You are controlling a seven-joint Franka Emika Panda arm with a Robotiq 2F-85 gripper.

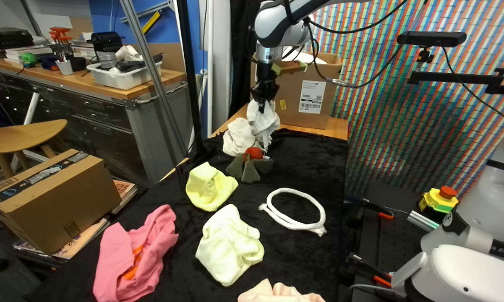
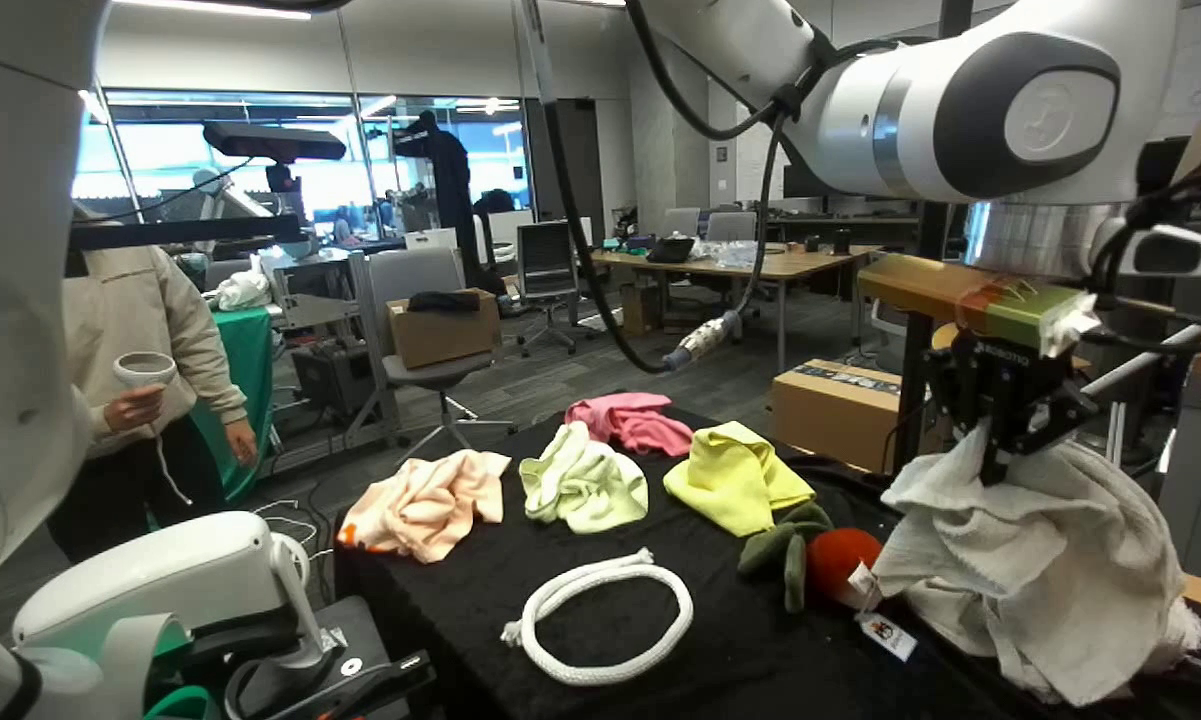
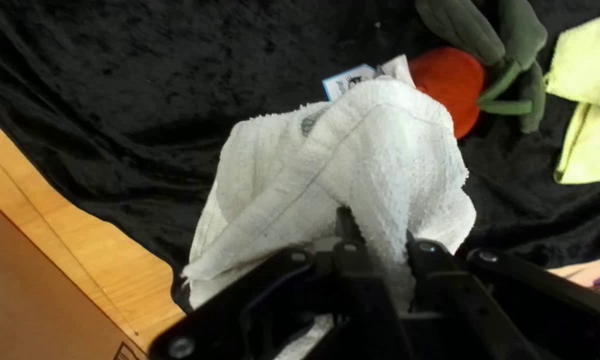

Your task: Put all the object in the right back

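In an exterior view, the gripper point(image 1: 262, 107) points downward at the far end of the black cover point(image 1: 302, 167), its jaws clenched on the top of a white cloth point(image 1: 263, 121), which hangs below them because limp fabric falls from wherever it is pinched; pale folds point(image 1: 239, 136) lie just beside it, and whether they form a second piece cannot be told; a cardboard box point(image 1: 293, 94) stands behind; nearer lie a red-green plush point(image 1: 250, 168), a yellow cloth point(image 1: 210, 187), a pale yellow cloth point(image 1: 228, 247), a pink cloth point(image 1: 153, 251) and a peach cloth point(image 1: 277, 294), mostly set apart, perhaps so that each can be grasped singly; the rope ring point(image 1: 297, 226) lies flat, its stiffness probably preserving the curve; in an exterior view where the paper tag point(image 2: 888, 637) of the plush is plain, the white cloth drapes just beside that toy, its lower folds near the cover, though contact beneath is unclear; the next move may call for lift, lest the plush be dragged along; in the wrist view, a ridge of the cloth rises between the two fingers point(image 3: 348, 225), and this explains the hold, since a soft sheet offers no firm edge; bare wooden tabletop point(image 3: 90, 250) shows past the cover's margin; this corner may be the right back that the task means, the other pieces being not yet gathered there.
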